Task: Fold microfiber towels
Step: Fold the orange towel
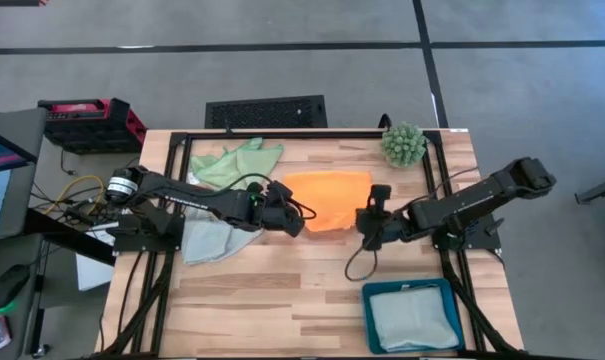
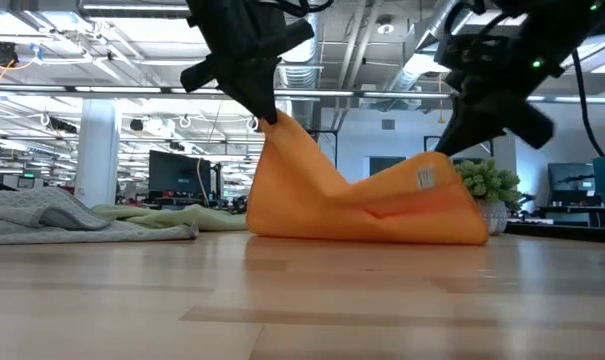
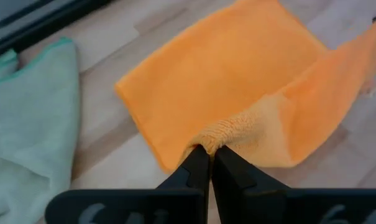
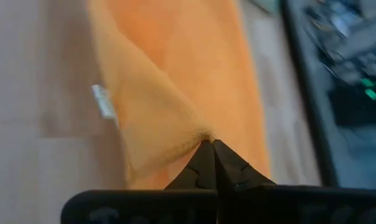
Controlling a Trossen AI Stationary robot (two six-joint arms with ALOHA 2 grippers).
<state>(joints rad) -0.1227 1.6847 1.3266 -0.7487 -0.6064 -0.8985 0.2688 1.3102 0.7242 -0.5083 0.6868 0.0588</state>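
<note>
The orange towel point(image 1: 327, 195) lies at the table's middle with its near edge raised; it also shows in the low view point(image 2: 362, 205). My left gripper point(image 1: 300, 225) is shut on its near left corner, and my right gripper point(image 1: 365, 228) is shut on its near right corner. The light green towel point(image 1: 237, 160) lies crumpled at the far left. The pale blue-grey towel point(image 1: 207, 238) lies under my left arm. The pale mint towel point(image 1: 412, 320) lies folded in the teal tray point(image 1: 367, 305). My left gripper pinches the orange towel's near left corner point(image 3: 220, 135) between its two fingers. The corner is lifted above the table point(image 2: 274, 125), and the cloth slopes down slack from it. The towel's far part lies on the table. My right gripper pinches the orange towel's near right corner point(image 4: 194, 135) between its two fingers. The corner is lifted point(image 2: 437, 165), lower than the left one. The near edge sags between the two holds, and a white tag point(image 4: 102, 101) shows near this corner.
A spiky green ball plant point(image 1: 404, 143) stands at the far right, just beyond the orange towel. The teal tray sits at the near right corner. A black frame point(image 1: 182, 140) runs along the table's edges. Bare wood point(image 1: 272, 290) lies near the front.
</note>
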